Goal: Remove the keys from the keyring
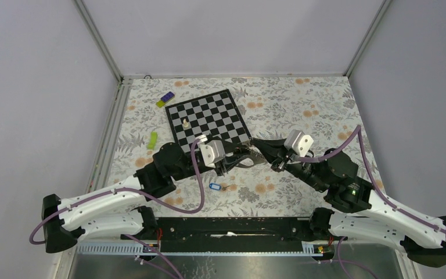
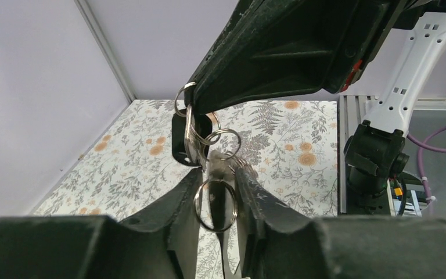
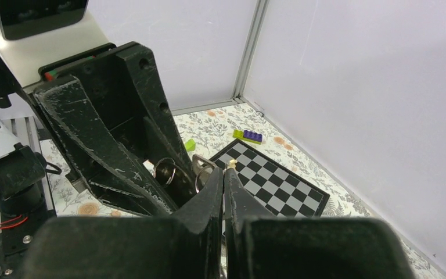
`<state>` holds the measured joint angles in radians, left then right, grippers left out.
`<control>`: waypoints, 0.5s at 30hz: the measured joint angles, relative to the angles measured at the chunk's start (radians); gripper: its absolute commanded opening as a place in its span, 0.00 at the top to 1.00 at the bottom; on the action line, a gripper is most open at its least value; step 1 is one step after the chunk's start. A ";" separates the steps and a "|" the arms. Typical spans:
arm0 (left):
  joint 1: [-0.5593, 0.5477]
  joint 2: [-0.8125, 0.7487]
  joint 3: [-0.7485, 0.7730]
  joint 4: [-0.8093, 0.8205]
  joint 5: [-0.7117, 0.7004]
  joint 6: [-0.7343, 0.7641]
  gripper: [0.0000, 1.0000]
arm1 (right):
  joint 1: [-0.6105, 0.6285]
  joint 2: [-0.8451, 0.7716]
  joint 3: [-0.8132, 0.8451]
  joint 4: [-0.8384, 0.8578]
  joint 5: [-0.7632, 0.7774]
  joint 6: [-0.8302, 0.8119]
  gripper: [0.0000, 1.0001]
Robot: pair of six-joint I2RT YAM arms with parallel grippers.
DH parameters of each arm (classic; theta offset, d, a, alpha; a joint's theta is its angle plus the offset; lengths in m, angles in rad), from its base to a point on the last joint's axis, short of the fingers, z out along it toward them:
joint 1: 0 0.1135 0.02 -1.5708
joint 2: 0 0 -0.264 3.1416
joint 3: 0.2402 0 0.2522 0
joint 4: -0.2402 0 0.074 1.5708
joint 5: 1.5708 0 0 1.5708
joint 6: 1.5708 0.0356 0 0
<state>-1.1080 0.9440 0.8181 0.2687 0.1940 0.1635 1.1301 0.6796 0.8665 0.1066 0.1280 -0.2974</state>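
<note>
Above the table's middle my two grippers meet tip to tip. My right gripper [image 3: 223, 171] is shut, and in the left wrist view it comes down from above, pinching a wire ring [image 2: 180, 100] of the keyring. Silvery keys [image 2: 194, 139], one with a dark head, and more rings hang from it. My left gripper [image 2: 219, 174] has its fingers open on either side of a silvery key and a ring [image 2: 215, 204] hanging from that bunch. A blue tag [image 1: 214, 186] with a white label lies on the table below.
A chessboard [image 1: 209, 119] lies behind the grippers with one white chess piece [image 1: 184, 123] on it. A purple and yellow block [image 1: 165, 99] and a green block [image 1: 153, 139] lie to its left. Grey walls close in the floral table.
</note>
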 measured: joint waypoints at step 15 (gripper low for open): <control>0.000 0.042 -0.013 0.108 0.011 -0.031 0.57 | 0.000 0.000 -0.004 0.018 0.080 0.000 1.00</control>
<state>-1.1080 0.9855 0.8051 0.3767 0.2050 0.1329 1.1301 0.6796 0.8627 0.1249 0.2077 -0.2974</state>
